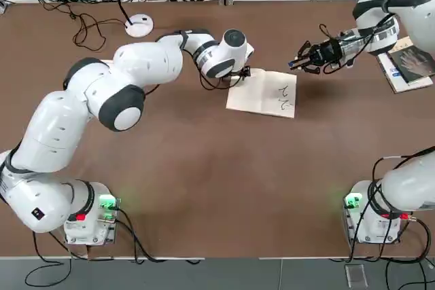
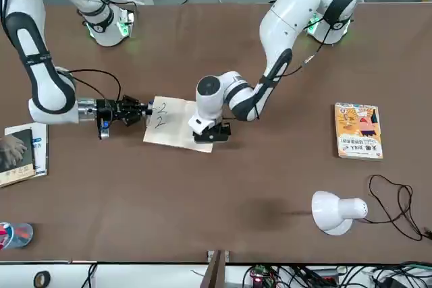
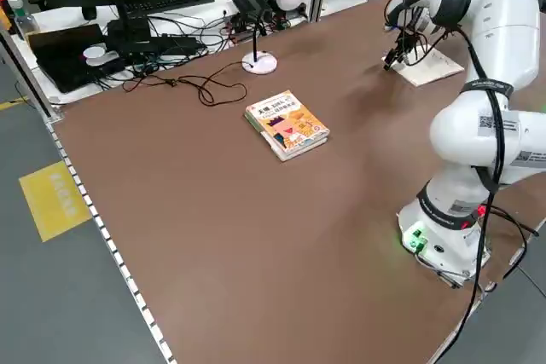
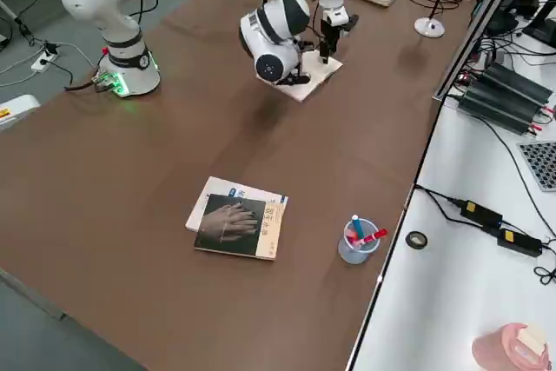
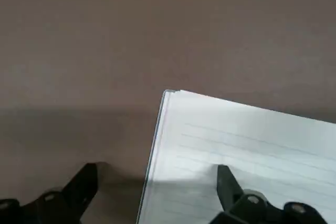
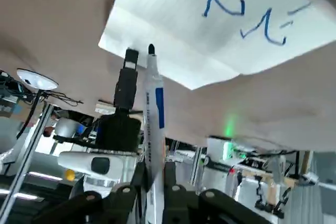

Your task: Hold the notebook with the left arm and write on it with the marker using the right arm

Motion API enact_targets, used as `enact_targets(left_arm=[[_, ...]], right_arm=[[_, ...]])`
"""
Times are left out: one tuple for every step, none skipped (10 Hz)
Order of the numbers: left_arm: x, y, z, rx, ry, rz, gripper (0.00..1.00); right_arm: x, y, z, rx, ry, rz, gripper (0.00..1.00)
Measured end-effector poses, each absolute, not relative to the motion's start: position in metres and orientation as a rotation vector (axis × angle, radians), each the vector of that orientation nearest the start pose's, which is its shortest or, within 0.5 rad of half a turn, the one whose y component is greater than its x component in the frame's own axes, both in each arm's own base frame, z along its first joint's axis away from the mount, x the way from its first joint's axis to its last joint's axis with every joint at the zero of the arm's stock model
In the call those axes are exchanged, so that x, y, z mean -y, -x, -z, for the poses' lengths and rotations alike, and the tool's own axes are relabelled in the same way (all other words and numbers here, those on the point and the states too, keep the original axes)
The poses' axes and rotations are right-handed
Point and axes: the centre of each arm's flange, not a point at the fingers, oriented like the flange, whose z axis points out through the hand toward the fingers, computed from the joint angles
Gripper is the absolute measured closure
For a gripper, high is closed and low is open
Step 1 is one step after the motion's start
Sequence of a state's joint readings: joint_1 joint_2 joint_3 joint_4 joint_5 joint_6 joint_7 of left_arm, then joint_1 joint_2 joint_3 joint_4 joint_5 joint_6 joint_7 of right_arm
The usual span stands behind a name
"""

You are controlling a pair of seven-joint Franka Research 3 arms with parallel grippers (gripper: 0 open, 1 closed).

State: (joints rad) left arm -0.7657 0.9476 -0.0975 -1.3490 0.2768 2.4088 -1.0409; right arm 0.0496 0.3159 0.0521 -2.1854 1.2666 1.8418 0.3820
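Observation:
The cream-white notebook [image 1: 262,93] lies open near the middle of the table, with a few blue squiggles on its right page [image 6: 247,19]. My left gripper [image 5: 156,167] is open and straddles the notebook's far left corner, one finger [image 5: 228,182] over the page and the other [image 5: 84,182] over the bare table. My right gripper [image 1: 304,59] is shut on the marker [image 6: 153,108]. It hangs just off the notebook's far right corner. The marker's dark tip [image 6: 151,50] points toward the page edge without touching it.
A book with a hand-picture cover [image 1: 411,62] lies at the table's far right, under the right arm. An orange-yellow book [image 2: 358,131] lies at the robot's left. A white desk lamp [image 2: 334,212] stands at the far left, and a cup of pens [image 4: 356,241] at the far right corner.

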Motion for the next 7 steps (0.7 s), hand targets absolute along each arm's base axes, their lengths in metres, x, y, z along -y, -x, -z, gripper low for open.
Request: enact_targets(left_arm=[[0.555,-0.499,-0.163,0.044,3.157,0.264,0.00],[0.555,-0.499,-0.163,0.044,3.157,0.264,0.00],[0.555,-0.499,-0.163,0.044,3.157,0.264,0.00],[0.555,-0.499,-0.163,0.044,3.157,0.264,0.00],[0.555,-0.499,-0.163,0.044,3.157,0.264,0.00],[0.555,-0.499,-0.163,0.043,3.157,0.264,0.00],[0.555,-0.499,-0.163,0.042,3.157,0.264,0.00]], right_arm=[[-0.131,-0.509,-0.245,-1.097,1.739,-0.958,0.83],[-0.133,-0.506,-0.244,-1.098,1.711,-0.979,0.83],[-0.136,-0.502,-0.242,-1.100,1.695,-0.996,0.83],[-0.139,-0.497,-0.237,-1.104,1.689,-1.015,0.83],[-0.142,-0.492,-0.231,-1.108,1.686,-1.033,0.83],[-0.144,-0.487,-0.225,-1.108,1.686,-1.046,0.83],[-0.145,-0.482,-0.219,-1.102,1.688,-1.052,0.83]])
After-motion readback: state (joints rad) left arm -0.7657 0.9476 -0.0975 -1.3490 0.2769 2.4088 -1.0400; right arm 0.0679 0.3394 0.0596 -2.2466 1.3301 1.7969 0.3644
